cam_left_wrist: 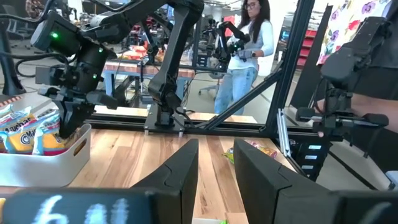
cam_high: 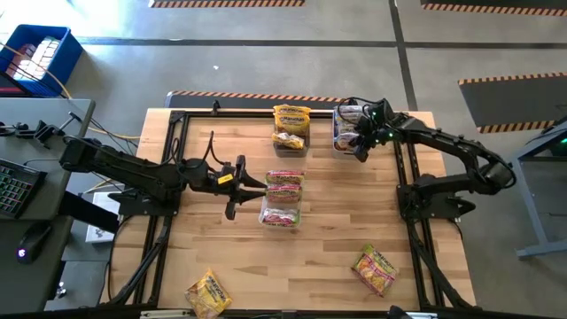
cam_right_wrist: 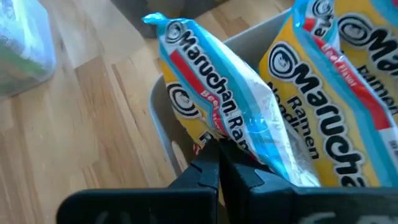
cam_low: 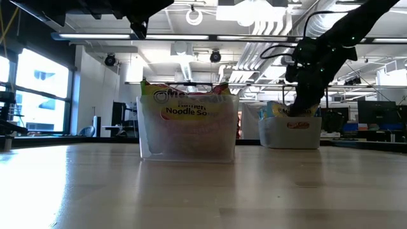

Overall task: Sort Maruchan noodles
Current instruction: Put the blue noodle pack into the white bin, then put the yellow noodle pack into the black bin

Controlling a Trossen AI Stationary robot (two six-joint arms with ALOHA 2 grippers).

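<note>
Maruchan noodles fill three bins: yellow packets in a clear bin (cam_high: 291, 128) at the far middle, pink-and-green ones in a clear bin (cam_high: 283, 197) at the centre, and blue, white and yellow ones in a white bin (cam_high: 348, 129) at the far right. My right gripper (cam_high: 361, 147) hangs over the white bin (cam_right_wrist: 163, 118), shut on one blue-and-white packet (cam_right_wrist: 217, 93). My left gripper (cam_high: 254, 186) points level just left of the centre bin. It is open, with only bare table showing between its fingers (cam_left_wrist: 180, 174). My right gripper pinches the blue-and-white packet between its two fingertips, at the packet's lower part (cam_right_wrist: 214, 138) by one edge. The fingers slant down from the table's right. The packet stands tilted at the bin's near wall, beside another packet (cam_right_wrist: 336, 87). I cannot tell whether its lower end rests on the bin.
Two loose packets lie near the table's front edge, one at the left (cam_high: 208, 294) and one at the right (cam_high: 375, 269). A black frame (cam_high: 177, 115) runs round the table. A person (cam_left_wrist: 249, 43) stands in the room beyond.
</note>
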